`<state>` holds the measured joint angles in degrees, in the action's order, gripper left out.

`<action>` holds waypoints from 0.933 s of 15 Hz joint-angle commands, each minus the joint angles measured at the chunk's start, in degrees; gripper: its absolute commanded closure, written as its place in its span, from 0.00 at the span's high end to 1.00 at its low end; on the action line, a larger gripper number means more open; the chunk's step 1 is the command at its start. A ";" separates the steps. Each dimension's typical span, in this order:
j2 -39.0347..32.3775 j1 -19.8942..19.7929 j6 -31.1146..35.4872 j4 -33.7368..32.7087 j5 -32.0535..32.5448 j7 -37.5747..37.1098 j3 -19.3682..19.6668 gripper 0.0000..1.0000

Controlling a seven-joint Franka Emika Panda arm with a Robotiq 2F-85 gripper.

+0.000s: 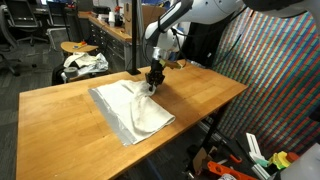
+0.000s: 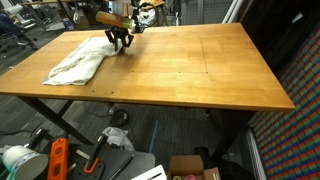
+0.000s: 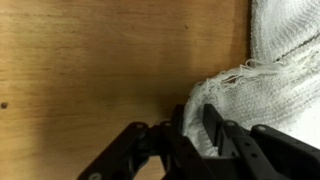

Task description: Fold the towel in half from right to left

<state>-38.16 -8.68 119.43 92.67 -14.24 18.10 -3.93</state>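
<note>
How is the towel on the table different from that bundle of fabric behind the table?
The towel lies spread, partly rumpled, on the wooden table; the fabric bundle sits heaped behind it, off the table. The towel is plain pale grey-white; the fabric bundle mixes white with dark patches. The gripper is at the towel's corner; no gripper is near the fabric bundle. Both are light cloth.
</note>
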 commanded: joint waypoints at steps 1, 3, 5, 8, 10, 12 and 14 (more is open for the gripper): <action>0.29 -0.90 -1.29 -0.60 -1.18 1.17 -1.00 0.00; 1.13 -0.82 -0.99 -0.01 -1.08 1.37 -1.07 0.00; 2.39 -0.43 -0.46 0.84 -0.64 1.39 -1.16 0.02; 5.19 0.42 0.41 2.38 0.03 1.42 -1.39 0.02; 7.46 1.43 1.29 3.54 0.65 1.14 -1.43 0.02; 9.49 2.64 1.58 4.35 1.43 0.54 -1.37 0.02; 11.78 3.95 1.84 5.80 2.16 0.22 -1.39 0.02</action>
<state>-31.29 -6.43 119.66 94.38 -13.54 18.82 -5.33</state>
